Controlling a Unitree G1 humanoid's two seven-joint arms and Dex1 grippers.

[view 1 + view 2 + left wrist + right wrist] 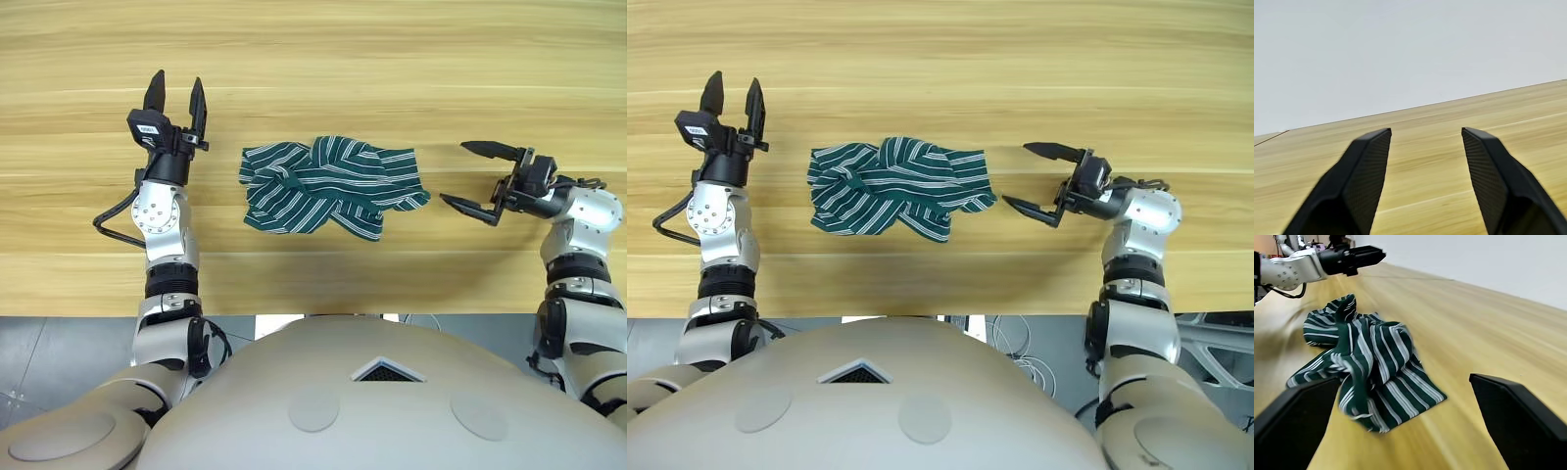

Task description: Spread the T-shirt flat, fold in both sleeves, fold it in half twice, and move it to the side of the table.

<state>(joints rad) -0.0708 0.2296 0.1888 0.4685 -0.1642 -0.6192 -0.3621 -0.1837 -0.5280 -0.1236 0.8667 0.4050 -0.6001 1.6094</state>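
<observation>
The T-shirt [331,186], green with white stripes, lies crumpled in a heap on the tabletop [392,59]. I judge the task to be at its very beginning: the cloth is not spread, no sleeve is folded, and both halvings and the move to the side are left.

The left hand [176,88] stands apart from the T-shirt on its left, fingers partly open and holding nothing. The right hand [456,173] is near the T-shirt's right edge, wide open and empty, pointing toward it.

A small white label [147,128] sits on the left hand's body, but its print is too small to read. No writing shows on the T-shirt.
</observation>
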